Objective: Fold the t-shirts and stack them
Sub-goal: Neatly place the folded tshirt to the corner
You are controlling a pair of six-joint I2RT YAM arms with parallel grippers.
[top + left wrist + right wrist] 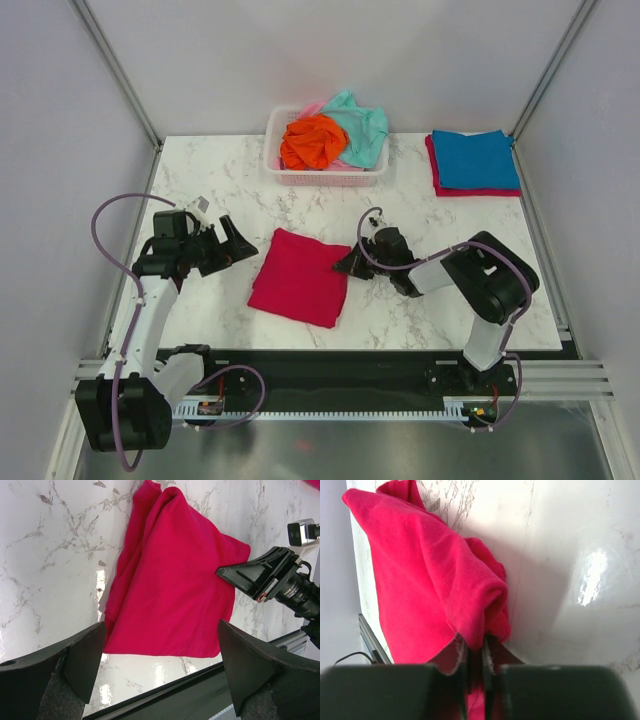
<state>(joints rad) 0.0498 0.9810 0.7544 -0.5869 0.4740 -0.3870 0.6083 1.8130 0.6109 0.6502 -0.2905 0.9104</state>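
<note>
A red shirt (300,277) lies folded on the table (200,190), with the right gripper (350,264) pinching it.
Its jaws are closed tight on the shirt's right edge. The left gripper (238,243) gapes wide, holding nothing, just left of the shirt. Far back sit a basket (325,180) and a blue shirt (475,158).

white slatted plastic basket (325,179) at the far edge of a white marble table (200,185), grey walls around
</note>
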